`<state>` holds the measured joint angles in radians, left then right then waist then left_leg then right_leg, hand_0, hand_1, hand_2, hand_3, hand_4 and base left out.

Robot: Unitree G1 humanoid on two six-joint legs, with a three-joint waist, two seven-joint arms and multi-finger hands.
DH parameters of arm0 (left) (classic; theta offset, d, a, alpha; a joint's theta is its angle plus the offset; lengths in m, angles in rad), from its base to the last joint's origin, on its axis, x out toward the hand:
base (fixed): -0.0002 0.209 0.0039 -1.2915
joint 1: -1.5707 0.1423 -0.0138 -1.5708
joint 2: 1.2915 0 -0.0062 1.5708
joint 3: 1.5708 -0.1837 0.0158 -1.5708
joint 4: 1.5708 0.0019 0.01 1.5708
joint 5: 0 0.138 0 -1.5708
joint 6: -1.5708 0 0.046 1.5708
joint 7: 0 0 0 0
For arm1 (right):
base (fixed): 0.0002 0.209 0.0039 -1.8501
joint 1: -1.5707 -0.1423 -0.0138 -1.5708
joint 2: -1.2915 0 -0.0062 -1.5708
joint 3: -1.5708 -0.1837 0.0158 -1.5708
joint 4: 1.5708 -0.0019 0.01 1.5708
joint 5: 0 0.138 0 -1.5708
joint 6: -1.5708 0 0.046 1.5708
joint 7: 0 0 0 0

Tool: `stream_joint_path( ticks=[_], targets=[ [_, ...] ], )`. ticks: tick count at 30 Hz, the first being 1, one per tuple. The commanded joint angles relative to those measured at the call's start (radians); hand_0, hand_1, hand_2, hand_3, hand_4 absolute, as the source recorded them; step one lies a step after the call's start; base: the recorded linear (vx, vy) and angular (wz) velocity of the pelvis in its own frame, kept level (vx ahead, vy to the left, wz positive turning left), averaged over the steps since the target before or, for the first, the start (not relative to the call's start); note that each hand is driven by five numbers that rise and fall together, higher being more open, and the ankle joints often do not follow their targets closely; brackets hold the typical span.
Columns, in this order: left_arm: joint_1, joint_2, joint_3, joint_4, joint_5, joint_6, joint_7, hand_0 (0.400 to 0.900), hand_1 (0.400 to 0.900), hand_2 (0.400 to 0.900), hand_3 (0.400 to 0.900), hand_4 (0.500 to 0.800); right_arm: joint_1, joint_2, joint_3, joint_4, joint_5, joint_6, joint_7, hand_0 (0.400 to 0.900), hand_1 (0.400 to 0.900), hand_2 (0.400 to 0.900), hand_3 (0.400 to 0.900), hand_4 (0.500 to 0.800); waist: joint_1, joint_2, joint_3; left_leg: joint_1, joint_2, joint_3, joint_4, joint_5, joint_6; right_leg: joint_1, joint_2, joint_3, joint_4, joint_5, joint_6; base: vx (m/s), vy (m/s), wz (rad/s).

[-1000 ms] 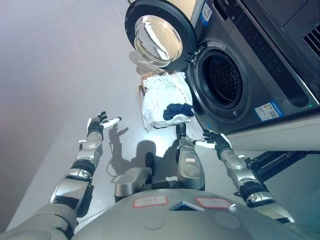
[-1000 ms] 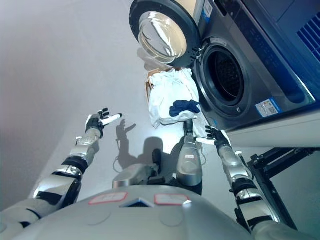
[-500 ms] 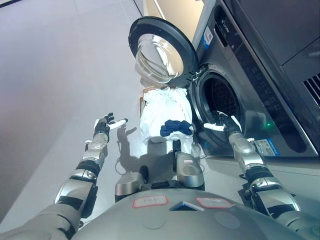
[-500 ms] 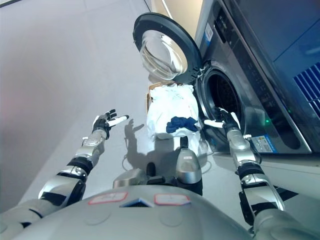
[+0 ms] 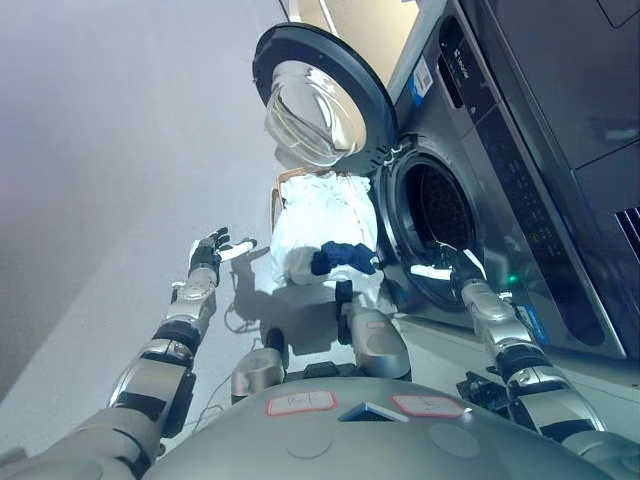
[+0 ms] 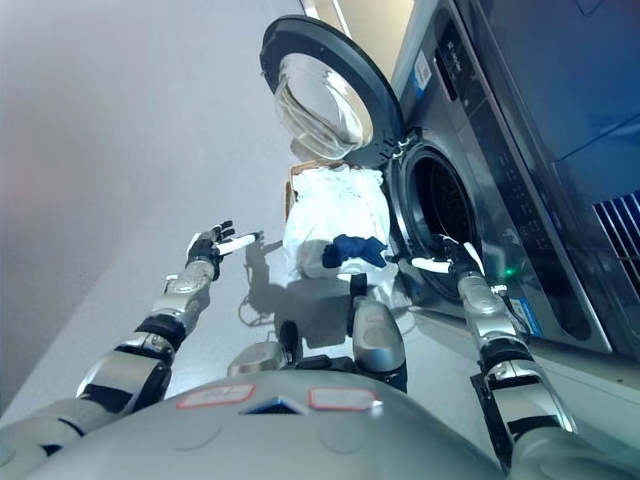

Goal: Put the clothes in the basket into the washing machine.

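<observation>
A basket (image 5: 279, 184) heaped with white clothes (image 5: 318, 222) and one dark blue garment (image 5: 341, 256) stands on the floor in front of the washing machine (image 5: 500, 150). The machine's round door (image 5: 318, 100) is swung wide open, and its dark drum (image 5: 432, 212) shows. My left hand (image 5: 210, 251) hovers open to the left of the basket, fingers spread, holding nothing. Open and empty too, my right hand (image 5: 450, 268) hangs at the lower rim of the drum opening, right of the blue garment.
Grey floor (image 5: 110, 180) spreads to the left of the basket. The open door leans over the basket's far end. The machine's front panel fills the right side.
The camera has swung. My right hand rose from low beside the basket to the lower rim of the drum opening. My left hand stays open left of the basket.
</observation>
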<state>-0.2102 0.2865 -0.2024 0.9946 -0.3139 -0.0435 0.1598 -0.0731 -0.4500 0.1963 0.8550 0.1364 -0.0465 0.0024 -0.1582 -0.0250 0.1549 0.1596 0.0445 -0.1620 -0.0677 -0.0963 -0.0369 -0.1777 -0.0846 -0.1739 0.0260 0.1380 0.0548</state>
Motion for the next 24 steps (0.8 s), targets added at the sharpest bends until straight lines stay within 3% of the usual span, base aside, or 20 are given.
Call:
stream_joint_path(
  ticks=[1, 9, 12, 15, 16, 19, 21, 24],
  targets=[
    [-0.062, 0.047, -0.008, -0.057, 0.007, -0.054, 0.017, 0.9, 0.9, 0.9, 0.9, 0.8, -0.035, -0.044, 0.0, -0.059, -0.013, -0.052, -0.03, 0.9, 0.9, 0.9, 0.9, 0.8, 0.016, -0.005, -0.009, 0.099, 0.015, 0.004, 0.009, -0.026, -0.027, -0.168, -0.078, 0.065, 0.087, 0.109, 0.133, 0.04, -0.04, -0.07],
    [-0.072, 0.048, -0.007, -0.043, 0.009, -0.059, 0.018, 0.9, 0.9, 0.9, 0.9, 0.8, -0.07, -0.083, 0.072, -0.01, -0.152, -0.048, -0.04, 0.9, 0.9, 0.9, 0.9, 0.8, 0.023, 0.015, 0.0, 0.089, 0.044, 0.01, 0.04, 0.01, -0.054, -0.177, -0.062, 0.04, 0.126, 0.058, 0.109, 0.03, -0.081, 0.04],
    [-0.077, 0.053, -0.011, -0.031, 0.002, -0.065, 0.015, 0.9, 0.9, 0.9, 0.9, 0.8, -0.106, -0.095, 0.106, 0.05, -0.19, -0.053, -0.057, 0.9, 0.9, 0.9, 0.9, 0.8, 0.033, 0.019, 0.002, 0.04, 0.083, 0.01, 0.164, 0.104, -0.095, -0.141, -0.028, 0.035, 0.139, -0.001, 0.076, 0.05, -0.191, 0.22],
    [-0.07, 0.047, -0.015, -0.05, -0.014, -0.065, 0.012, 0.9, 0.9, 0.9, 0.9, 0.8, -0.117, -0.1, 0.125, 0.067, -0.196, -0.052, -0.064, 0.9, 0.9, 0.9, 0.9, 0.8, 0.074, -0.016, 0.04, -0.126, 0.024, -0.014, 0.472, 0.201, -0.095, -0.056, -0.016, 0.046, 0.12, -0.035, 0.031, 0.04, -0.25, 0.21],
    [-0.08, 0.043, -0.021, -0.049, -0.021, -0.064, 0.017, 0.9, 0.9, 0.9, 0.9, 0.8, -0.127, -0.103, 0.122, 0.078, -0.191, -0.049, -0.072, 0.9, 0.9, 0.9, 0.9, 0.8, 0.085, -0.032, 0.063, -0.196, 0.025, 0.005, 0.525, 0.229, -0.085, -0.033, -0.024, 0.037, 0.116, -0.043, 0.022, -0.01, -0.225, 0.3],
    [-0.105, 0.033, -0.042, -0.035, -0.03, -0.061, 0.018, 0.9, 0.9, 0.9, 0.9, 0.8, -0.163, -0.105, 0.135, 0.115, -0.194, -0.039, -0.088, 0.9, 0.9, 0.9, 0.9, 0.8, 0.122, -0.064, 0.099, -0.371, 0.023, 0.035, 0.464, 0.188, -0.045, 0.018, -0.024, 0.044, 0.092, -0.057, 0.017, 0.06, -0.14, -0.06],
    [-0.109, 0.037, -0.046, -0.033, -0.034, -0.059, 0.024, 0.9, 0.9, 0.9, 0.9, 0.8, -0.182, -0.1, 0.151, 0.134, -0.193, -0.039, -0.091, 0.9, 0.9, 0.9, 0.9, 0.8, 0.145, -0.064, 0.112, -0.416, 0.045, 0.02, 0.383, 0.202, -0.054, 0.036, -0.004, 0.063, 0.09, -0.075, 0.019, 0.15, -0.011, -0.38],
    [-0.105, 0.037, -0.047, -0.031, -0.041, -0.062, 0.026, 0.9, 0.9, 0.9, 0.9, 0.8, -0.204, -0.098, 0.175, 0.166, -0.209, -0.037, -0.096, 0.9, 0.9, 0.9, 0.9, 0.8, 0.174, -0.037, 0.12, -0.455, 0.092, 0.014, 0.205, 0.288, -0.088, 0.069, 0.017, 0.08, 0.09, -0.105, 0.026, 0.21, 0.101, -0.47]
  ],
)
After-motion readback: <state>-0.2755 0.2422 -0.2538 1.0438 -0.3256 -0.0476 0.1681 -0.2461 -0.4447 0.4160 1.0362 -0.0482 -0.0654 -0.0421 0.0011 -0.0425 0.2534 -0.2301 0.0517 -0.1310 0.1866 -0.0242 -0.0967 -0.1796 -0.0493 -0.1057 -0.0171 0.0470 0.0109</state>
